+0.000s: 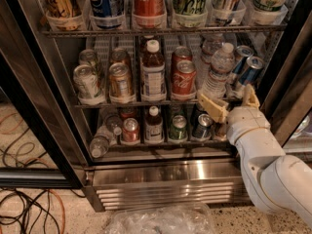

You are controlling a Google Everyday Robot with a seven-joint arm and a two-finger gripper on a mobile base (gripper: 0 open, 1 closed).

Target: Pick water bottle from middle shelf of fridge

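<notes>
My tan two-finger gripper [225,94] sits at the right-hand front of the tall drinks fridge with the dark door frame [30,112], its fingers spread wide and holding nothing. The small clear ribbed plastic water bottle with the white cap [217,71] stands toward the right end of the thin grey wire middle shelf [127,103]. It rises just above and behind my open fingers, roughly in line with the gap between them. I cannot tell whether either finger touches it yet. My fingers look low, about level with the shelf's front edge, so pushing straight in could jam a fingertip against the wire instead of sliding past the bottle's base. The space is tight. A red cola can [183,79] stands close to the bottle's left, and two blue cans [246,68] lean just beside it on the right, so a finger drifting either way could knock one over or wedge against it. The bottle is thin and probably light, so closing off-centre might push it backwards or tip it, and a hard squeeze could buckle the ribs and let it slip. The rack of large cans overhead leaves little room to lift it.
</notes>
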